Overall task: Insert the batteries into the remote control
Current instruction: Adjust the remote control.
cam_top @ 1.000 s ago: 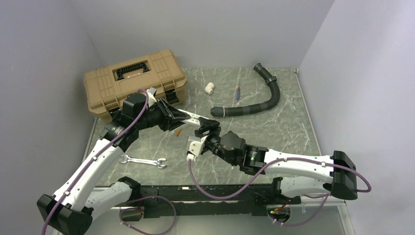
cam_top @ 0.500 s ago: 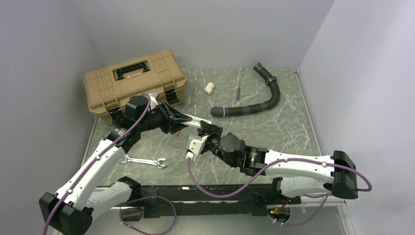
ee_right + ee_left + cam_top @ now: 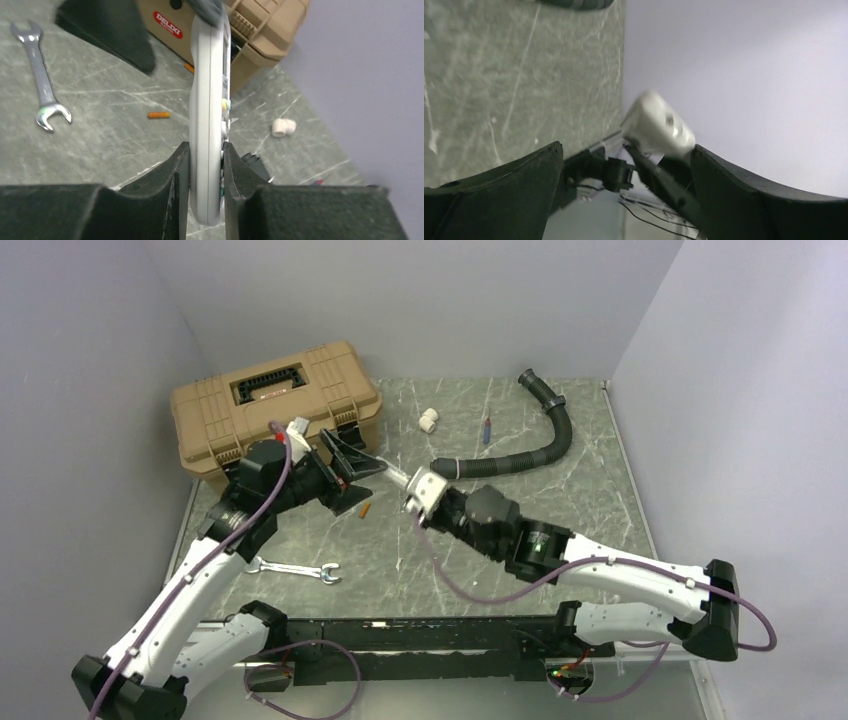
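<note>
My right tool [image 3: 206,150] clenches the remote control [image 3: 207,90], likely light, stiff, slippery, by its flat faces; my left tool [image 3: 362,480] gapes, released.

You'll see a tan toolbox [image 3: 275,405] far left on the table [image 3: 560,510], a silver wrench [image 3: 293,569] nearer, plus a white fitting [image 3: 428,420], thin stick [image 3: 486,429] and black hose [image 3: 530,448].

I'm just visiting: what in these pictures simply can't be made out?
Battery recess of the remote control: the right wrist view shows only its edge, clamped in the right gripper; in the top view it is too small.
A second battery: only one battery lies plain; an orange bit beside the remote is mostly hidden by it.
Left wrist view: a blurred white object, unidentifiable.
</note>
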Controlling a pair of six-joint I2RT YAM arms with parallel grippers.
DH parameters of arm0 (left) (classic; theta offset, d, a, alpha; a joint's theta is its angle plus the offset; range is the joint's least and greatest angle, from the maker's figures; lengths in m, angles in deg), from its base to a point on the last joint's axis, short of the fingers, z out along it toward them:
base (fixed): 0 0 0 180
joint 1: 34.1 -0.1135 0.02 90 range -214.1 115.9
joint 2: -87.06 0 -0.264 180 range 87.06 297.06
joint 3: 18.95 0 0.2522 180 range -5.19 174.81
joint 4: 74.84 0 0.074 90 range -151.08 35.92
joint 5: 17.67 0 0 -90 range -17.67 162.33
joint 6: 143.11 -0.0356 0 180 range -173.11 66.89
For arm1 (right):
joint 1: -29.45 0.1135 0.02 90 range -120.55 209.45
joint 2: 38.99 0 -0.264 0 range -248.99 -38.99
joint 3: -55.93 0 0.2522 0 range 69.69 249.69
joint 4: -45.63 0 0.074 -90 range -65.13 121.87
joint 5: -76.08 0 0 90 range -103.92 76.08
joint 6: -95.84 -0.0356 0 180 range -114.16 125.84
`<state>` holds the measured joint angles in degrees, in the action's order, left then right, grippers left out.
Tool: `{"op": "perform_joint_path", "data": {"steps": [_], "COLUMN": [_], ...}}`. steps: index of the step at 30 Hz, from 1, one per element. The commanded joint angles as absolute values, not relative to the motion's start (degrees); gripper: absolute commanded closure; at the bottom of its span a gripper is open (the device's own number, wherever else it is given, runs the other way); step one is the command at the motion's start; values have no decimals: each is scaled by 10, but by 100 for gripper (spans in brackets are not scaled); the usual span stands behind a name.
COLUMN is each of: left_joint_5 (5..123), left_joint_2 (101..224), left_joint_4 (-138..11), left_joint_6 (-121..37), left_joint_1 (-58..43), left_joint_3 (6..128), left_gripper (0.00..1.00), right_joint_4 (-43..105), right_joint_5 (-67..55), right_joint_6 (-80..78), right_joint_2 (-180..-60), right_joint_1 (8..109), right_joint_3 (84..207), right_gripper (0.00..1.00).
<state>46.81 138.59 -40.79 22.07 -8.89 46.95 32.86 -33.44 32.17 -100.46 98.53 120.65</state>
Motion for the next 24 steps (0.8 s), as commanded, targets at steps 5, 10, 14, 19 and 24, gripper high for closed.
{"op": "perform_joint_path", "data": {"steps": [5,10,14,19,24], "left_joint_5": [609,601,575,559,527], "left_joint_2": [1240,1179,1178,1186,1196], "left_joint_4": [-524,-696,-763,-789,-849], "left_joint_6": [5,-14,-14,-6,20], "left_joint_1": [-98,-98,-98,-98,-98], "left_joint_3": [447,365,334,323,314], "left_gripper": [1,1,1,1,0], "right_joint_4": [248,300,429,568,638], "right_joint_5": [-169,-18,62,91,122], "right_joint_6": [-42,-182,-324,-442,-496], "right_joint_2": [-976,-981,-972,-965,-984], "right_joint_1": [854,819,810,809,803], "right_joint_3": [1267,1276,1249,1209,1194], "right_gripper": [100,100,100,100,100]}}
